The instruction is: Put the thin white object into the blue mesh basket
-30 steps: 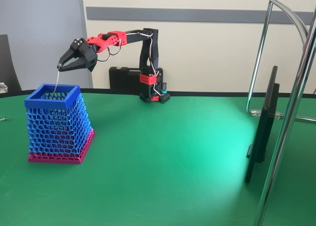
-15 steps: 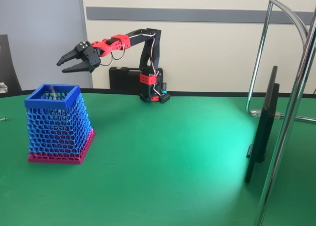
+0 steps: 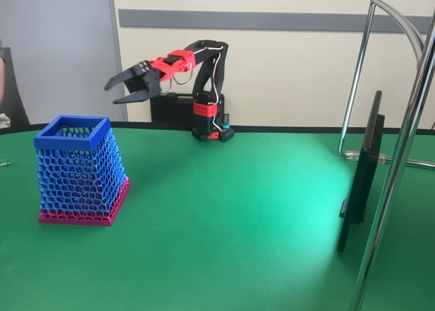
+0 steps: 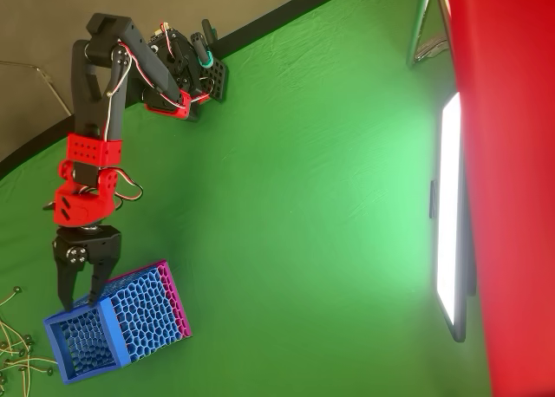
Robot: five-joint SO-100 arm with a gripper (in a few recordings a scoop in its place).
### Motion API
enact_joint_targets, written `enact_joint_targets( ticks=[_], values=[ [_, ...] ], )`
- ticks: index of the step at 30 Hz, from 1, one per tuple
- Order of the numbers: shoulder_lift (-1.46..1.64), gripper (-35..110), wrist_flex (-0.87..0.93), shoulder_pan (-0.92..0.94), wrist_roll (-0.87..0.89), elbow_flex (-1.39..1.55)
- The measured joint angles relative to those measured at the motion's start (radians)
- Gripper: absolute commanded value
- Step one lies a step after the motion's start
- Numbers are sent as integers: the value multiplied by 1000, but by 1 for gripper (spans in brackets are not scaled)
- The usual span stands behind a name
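Claw (image 3: pixel 117 94) of the black-and-red arm (image 3: pixel 204 60), fixed view: the two black fingers are spread apart with nothing between them, raised in the air and pointing left and slightly down. It hangs above the table (image 3: pixel 238 216), higher than the blue mesh basket (image 3: pixel 73 136) and to the right of its rim. In the overhead view the claw (image 4: pixel 76 293) points toward the near edge of the picture, its fingertips over the far rim of the basket (image 4: pixel 139 319), which there appears tipped by perspective, with its pink base at the right.

The thin white object cannot be made out in either view; nothing slim and white lies on the bare green cloth around the basket, so it is judged to be inside, hidden behind the honeycomb mesh. Its long axis cannot be told. On that reading it lies below and to the left of the claw in the fixed view, and the placing step looks complete.

A few pale wires (image 4: pixel 13 341) lie at the overhead view's left edge, beside the basket.
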Motion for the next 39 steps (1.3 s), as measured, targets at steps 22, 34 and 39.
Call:
enact_joint_targets(
  ticks=[22, 34, 39],
  values=[
    [606, 0, 445, -445, -387, 514],
    [1095, 0, 669, -508, -411, 830],
    [1250, 0, 765, -523, -403, 881]
  ],
)
